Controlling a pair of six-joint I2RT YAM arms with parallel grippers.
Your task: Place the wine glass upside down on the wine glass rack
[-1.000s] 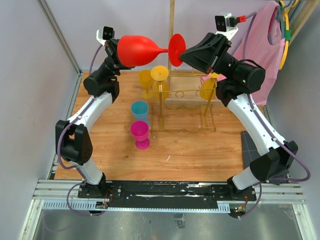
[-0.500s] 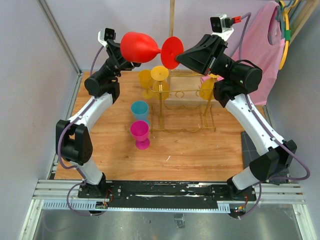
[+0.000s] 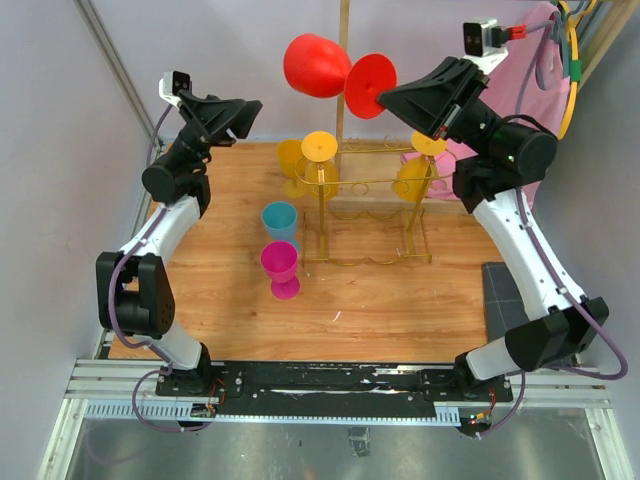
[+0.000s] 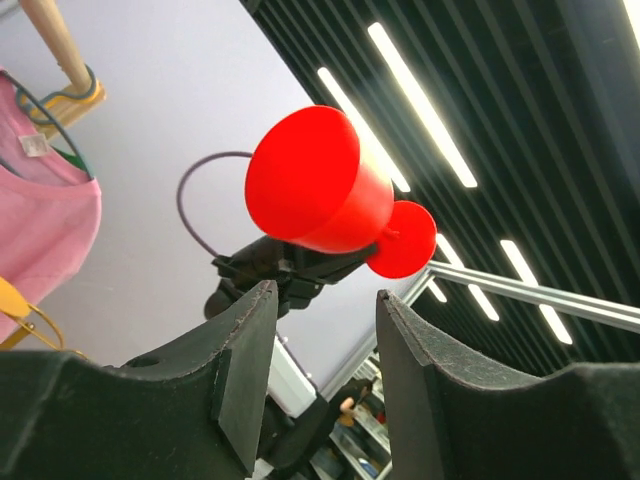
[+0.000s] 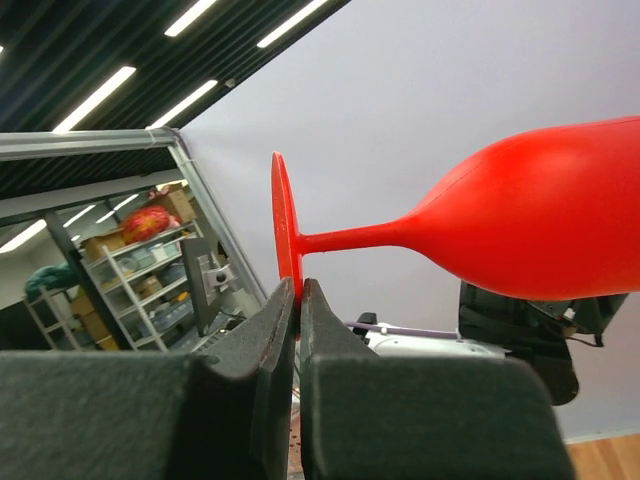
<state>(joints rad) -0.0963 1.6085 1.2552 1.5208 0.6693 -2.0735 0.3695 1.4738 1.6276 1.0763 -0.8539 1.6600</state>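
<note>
I see the wooden table (image 3: 400,300) with the gold wine glass rack (image 3: 368,213) standing on its far half. High above the rack, the red wine glass (image 3: 318,66) lies sideways in the air, its foot's rim clenched in my right gripper (image 5: 297,290). My left gripper (image 4: 325,296) is parted and empty, apart from the bowl.

In the right wrist view we are losing the bowl of the wine glass (image 5: 540,225) past the right edge, and the right gripper (image 5: 297,300) is hiding the foot's lower rim. From above, the right arm (image 3: 500,150) is covering part of a yellow goblet (image 3: 413,182).
</note>
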